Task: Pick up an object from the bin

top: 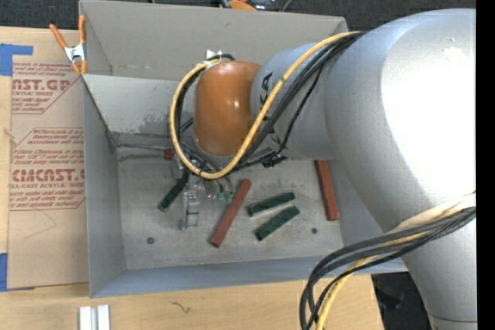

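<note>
One dark green stick [172, 195] lies tilted on the bin's [100, 166] left floor, just beside the gripper [189, 211], perhaps touching it. Whether the gripper is open, I cannot tell. A brown stick [230, 214] and two green blocks [271, 203] lie to the right.

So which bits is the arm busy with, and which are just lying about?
In play: gripper; grey metal bin; short dark green stick, probably, lying just left of the gripper.
Lying about: long red-brown stick mid-bin; upper dark green strip; lower dark green strip; red-brown bar by the right wall.
</note>
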You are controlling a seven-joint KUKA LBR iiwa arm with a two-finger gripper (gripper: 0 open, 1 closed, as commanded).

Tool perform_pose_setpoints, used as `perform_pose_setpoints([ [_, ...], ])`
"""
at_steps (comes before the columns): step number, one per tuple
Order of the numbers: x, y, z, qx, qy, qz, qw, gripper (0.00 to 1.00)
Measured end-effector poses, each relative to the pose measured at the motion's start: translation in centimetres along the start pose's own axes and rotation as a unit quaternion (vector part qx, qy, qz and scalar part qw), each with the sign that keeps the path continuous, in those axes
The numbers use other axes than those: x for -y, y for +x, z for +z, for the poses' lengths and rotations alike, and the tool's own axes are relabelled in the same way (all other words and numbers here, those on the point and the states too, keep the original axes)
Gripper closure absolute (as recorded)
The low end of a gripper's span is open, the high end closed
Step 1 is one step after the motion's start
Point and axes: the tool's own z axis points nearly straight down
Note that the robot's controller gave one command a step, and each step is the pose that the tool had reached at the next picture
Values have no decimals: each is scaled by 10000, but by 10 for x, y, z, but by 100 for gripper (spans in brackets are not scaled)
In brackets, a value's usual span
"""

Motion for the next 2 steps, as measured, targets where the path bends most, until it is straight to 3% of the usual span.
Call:
perform_pose_setpoints([
  [1, 0, -1, -4, 17, -5, 3, 10000, 100],
  [2, 16, 26, -152, 46, 7, -2022, 9793, 100],
])
